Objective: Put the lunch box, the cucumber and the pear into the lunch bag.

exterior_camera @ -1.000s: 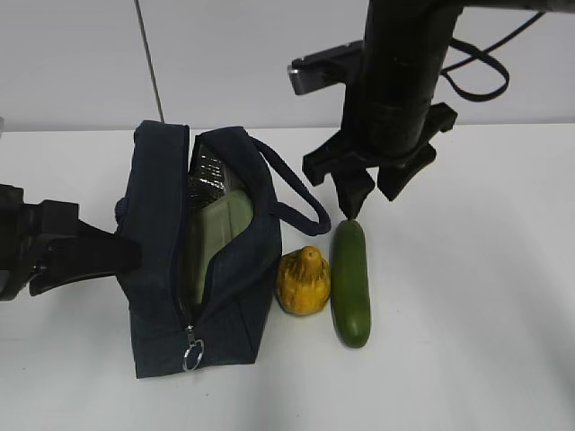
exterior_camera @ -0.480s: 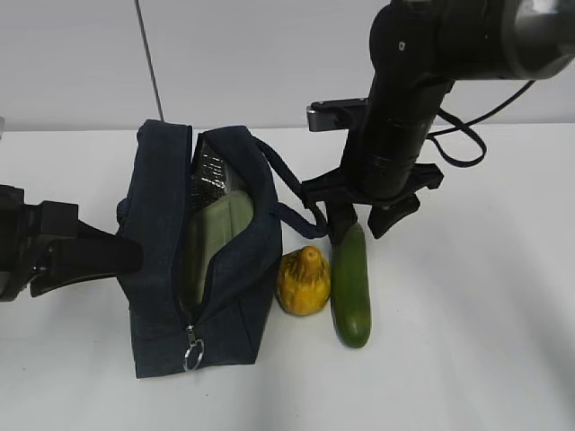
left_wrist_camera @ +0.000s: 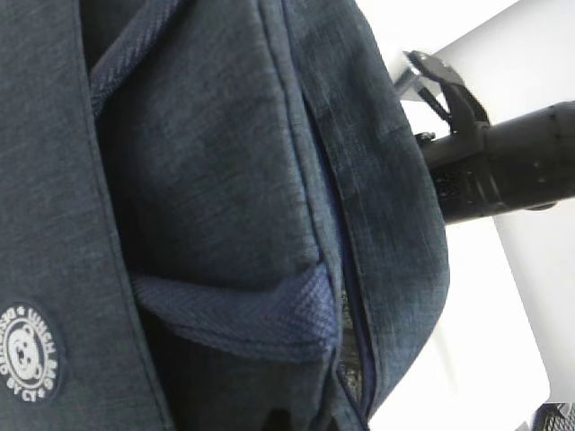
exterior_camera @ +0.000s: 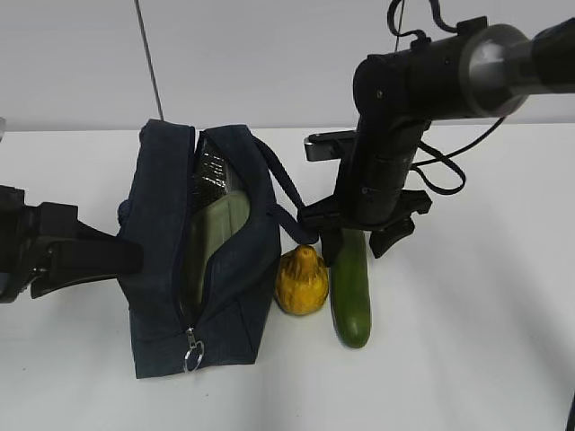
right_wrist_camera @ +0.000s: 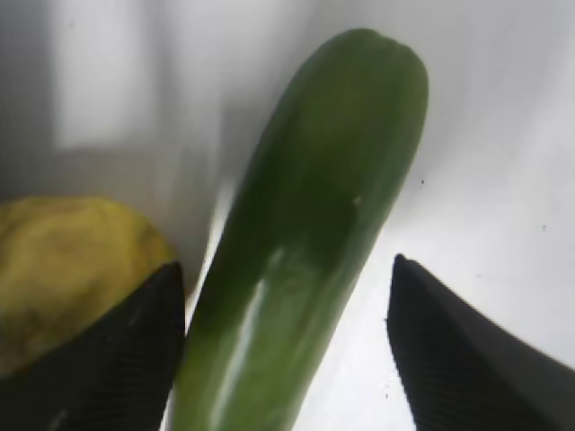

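The navy lunch bag (exterior_camera: 157, 269) stands unzipped at the left, and the sage-lidded lunch box (exterior_camera: 216, 235) shows inside its opening. My left gripper (exterior_camera: 133, 255) is shut against the bag's left wall, apparently pinching fabric; the left wrist view is filled by bag cloth (left_wrist_camera: 225, 180) and hides the jaws. The yellow pear (exterior_camera: 302, 280) lies on the table by the bag's right side, touching the dark green cucumber (exterior_camera: 350, 292). My right gripper (exterior_camera: 358, 241) is low over the cucumber's far end and open. Its fingers (right_wrist_camera: 108, 359) straddle the cucumber (right_wrist_camera: 305, 242), with the pear (right_wrist_camera: 63, 269) beside the left finger.
The bag's strap handle (exterior_camera: 292, 197) loops out toward the right gripper. A metal ring pull (exterior_camera: 192, 356) hangs at the bag's near end. White table (exterior_camera: 476, 341) extends to the right and front. The right arm (left_wrist_camera: 503, 171) shows beyond the bag in the left wrist view.
My right gripper has come down from above the cucumber's far tip and now straddles that end, with its jaws spread wider. The left gripper and the bag have not moved.
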`<state>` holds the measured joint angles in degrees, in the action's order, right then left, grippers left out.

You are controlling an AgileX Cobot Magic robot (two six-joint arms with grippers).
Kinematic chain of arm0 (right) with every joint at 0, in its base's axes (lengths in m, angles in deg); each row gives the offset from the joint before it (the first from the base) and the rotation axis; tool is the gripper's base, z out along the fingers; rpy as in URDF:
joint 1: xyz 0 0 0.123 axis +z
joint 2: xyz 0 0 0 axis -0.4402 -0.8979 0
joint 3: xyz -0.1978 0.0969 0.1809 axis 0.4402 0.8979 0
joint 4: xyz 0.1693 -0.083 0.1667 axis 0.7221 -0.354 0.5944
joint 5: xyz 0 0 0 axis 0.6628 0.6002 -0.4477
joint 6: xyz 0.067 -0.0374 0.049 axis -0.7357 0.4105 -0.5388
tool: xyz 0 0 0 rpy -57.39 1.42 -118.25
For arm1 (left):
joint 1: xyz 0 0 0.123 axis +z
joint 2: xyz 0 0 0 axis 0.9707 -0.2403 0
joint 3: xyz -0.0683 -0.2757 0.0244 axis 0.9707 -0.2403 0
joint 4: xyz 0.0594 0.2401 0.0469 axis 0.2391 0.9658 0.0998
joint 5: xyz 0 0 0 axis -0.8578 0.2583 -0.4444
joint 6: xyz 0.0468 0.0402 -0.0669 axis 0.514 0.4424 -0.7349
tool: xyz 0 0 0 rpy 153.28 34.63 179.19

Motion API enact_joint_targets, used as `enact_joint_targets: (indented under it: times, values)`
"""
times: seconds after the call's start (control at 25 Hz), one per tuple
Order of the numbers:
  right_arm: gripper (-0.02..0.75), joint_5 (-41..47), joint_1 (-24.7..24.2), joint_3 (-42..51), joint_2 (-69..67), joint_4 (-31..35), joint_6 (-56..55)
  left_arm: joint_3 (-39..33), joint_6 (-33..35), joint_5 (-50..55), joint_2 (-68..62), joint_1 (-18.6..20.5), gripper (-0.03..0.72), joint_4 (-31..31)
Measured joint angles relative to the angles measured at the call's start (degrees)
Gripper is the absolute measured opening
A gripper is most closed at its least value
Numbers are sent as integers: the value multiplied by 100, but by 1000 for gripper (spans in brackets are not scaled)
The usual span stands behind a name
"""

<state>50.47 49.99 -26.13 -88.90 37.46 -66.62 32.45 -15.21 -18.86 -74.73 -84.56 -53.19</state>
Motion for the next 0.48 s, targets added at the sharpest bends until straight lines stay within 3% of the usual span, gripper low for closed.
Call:
enact_joint_targets:
  times: [0.48]
  values:
    - [546, -61, -11, 0, -111, -404, -289, 0, 0, 22, 0, 0, -15, 61]
